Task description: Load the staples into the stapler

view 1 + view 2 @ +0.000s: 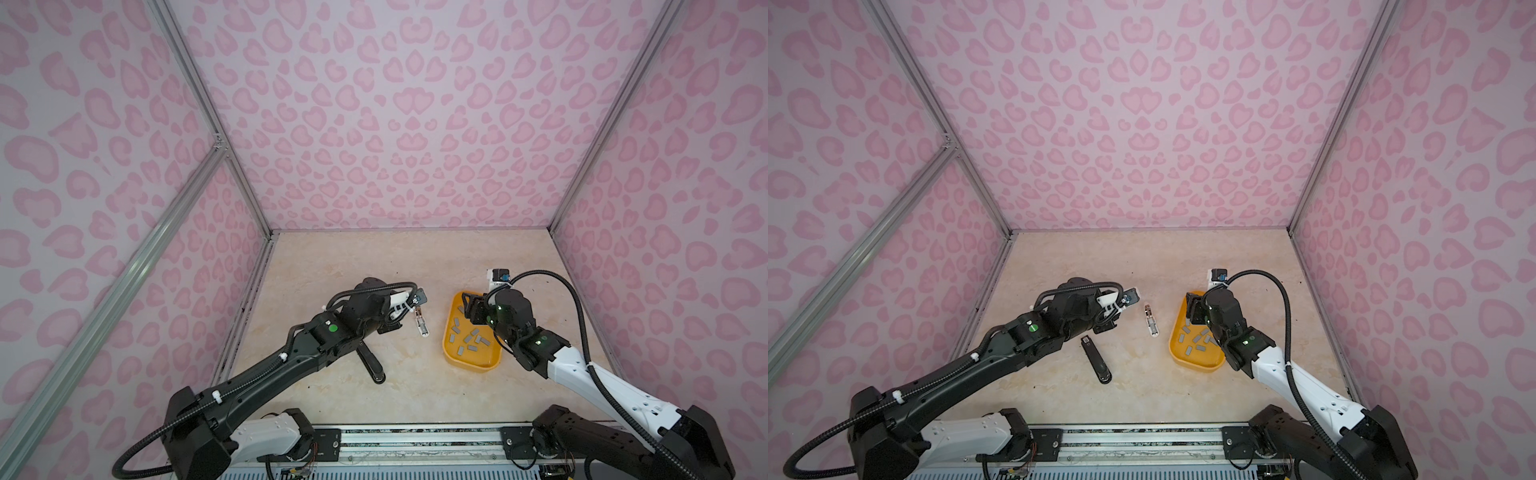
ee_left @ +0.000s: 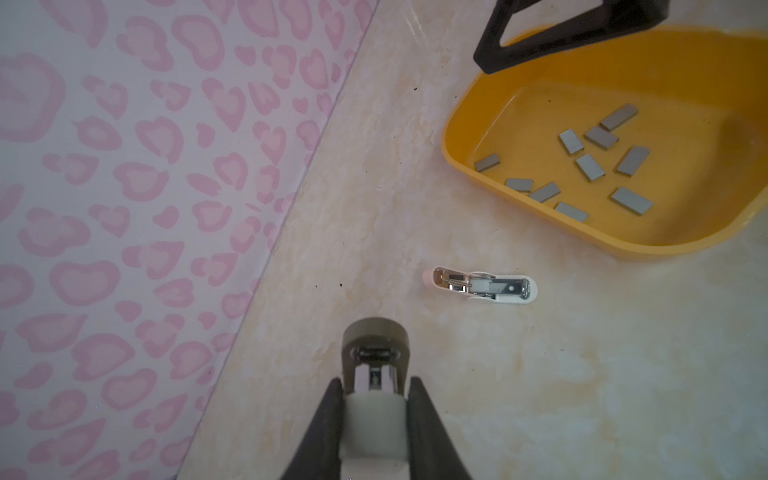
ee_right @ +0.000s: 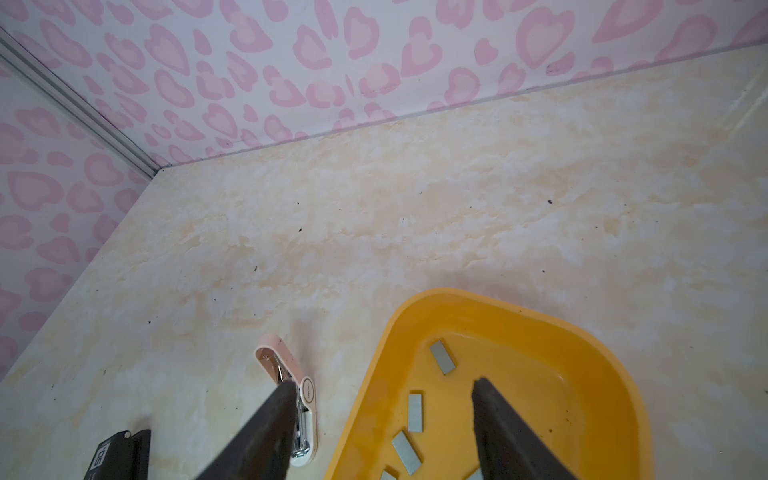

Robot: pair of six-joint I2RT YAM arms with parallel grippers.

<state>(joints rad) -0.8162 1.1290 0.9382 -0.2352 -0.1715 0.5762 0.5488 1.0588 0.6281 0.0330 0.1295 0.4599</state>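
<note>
The staples (image 2: 592, 167) look light, slick, crumbly; pinch long edges. Right jaws open over tray (image 2: 623, 248), left jaws gripping stapler (image 2: 376, 340).

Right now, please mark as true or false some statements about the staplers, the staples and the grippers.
1. The staples lie in the yellow tray. True.
2. The pink stapler lies inside the tray. False: it lies on the table beside the tray.
3. The right gripper is shut on a staple. False: it is open and holds nothing.
4. The left gripper grips a grey stapler. True.
5. A black stapler lies on the table. True.
</note>
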